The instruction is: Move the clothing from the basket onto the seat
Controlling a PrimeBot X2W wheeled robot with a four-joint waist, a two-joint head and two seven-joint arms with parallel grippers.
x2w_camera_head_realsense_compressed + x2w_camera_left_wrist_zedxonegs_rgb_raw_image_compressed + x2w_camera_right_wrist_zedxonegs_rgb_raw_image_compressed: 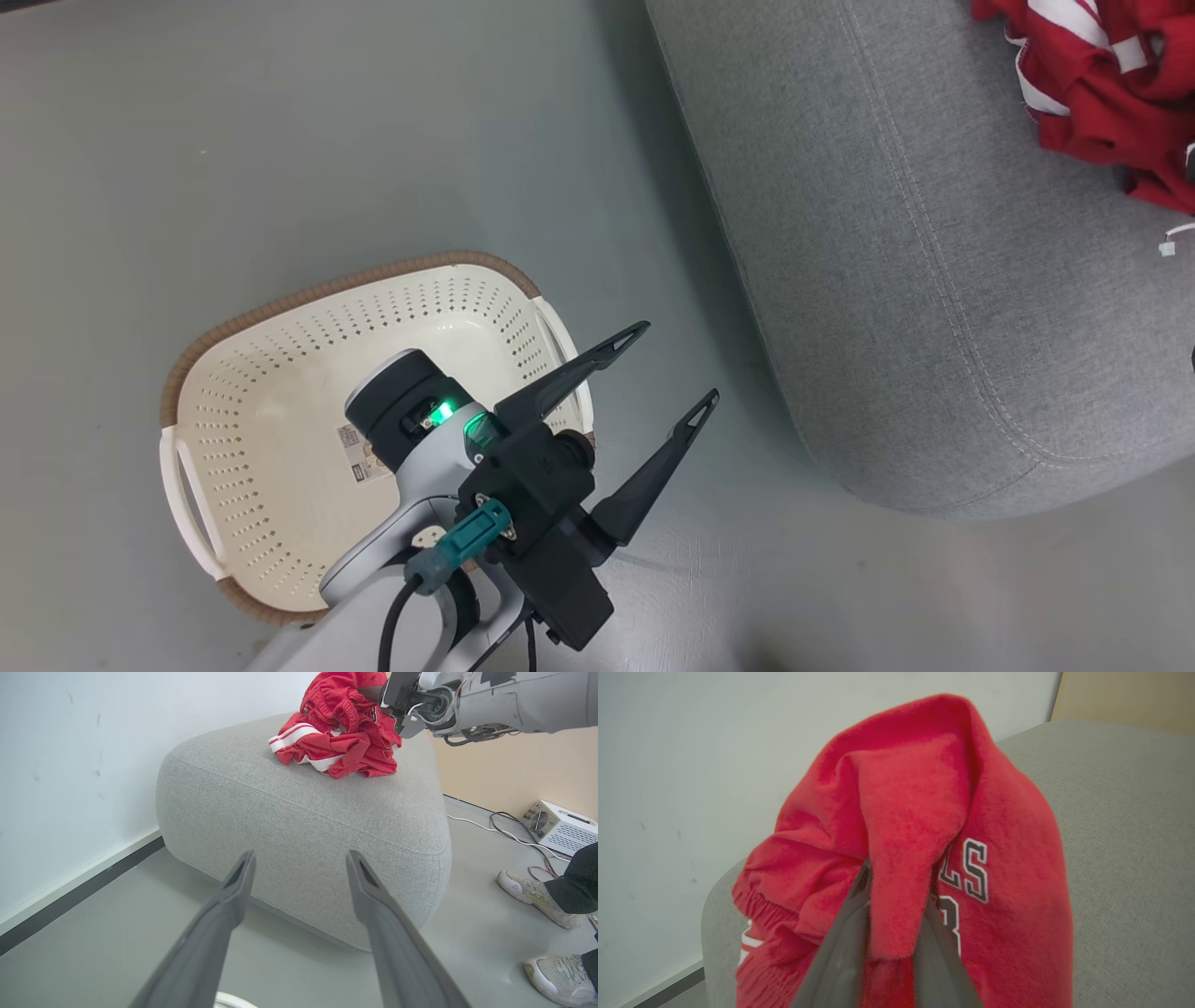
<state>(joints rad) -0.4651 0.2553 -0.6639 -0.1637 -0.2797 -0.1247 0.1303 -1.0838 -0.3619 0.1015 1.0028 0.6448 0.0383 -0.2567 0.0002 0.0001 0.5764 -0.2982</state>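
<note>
The red clothing (pixel 1092 84) lies bunched on the grey seat (pixel 915 280) at the far right. In the left wrist view the pile (pixel 345 742) sits on top of the seat (pixel 303 807), and my right gripper (pixel 373 695) reaches into it from the right. My right gripper (pixel 896 891) is shut on a raised fold of a red garment (pixel 915 812) with white-edged black lettering. The cream basket (pixel 243 448) stands on the floor at lower left, with nothing inside but its paper label (pixel 359 455). My left gripper (pixel 680 359) hangs open at the basket's right side, holding nothing.
A person's feet in pale shoes (pixel 532 896) stand on the floor right of the seat. A white electronics box (pixel 560 828) with cables lies beyond them. A white wall with a dark skirting strip (pixel 84 886) runs along the seat's far side.
</note>
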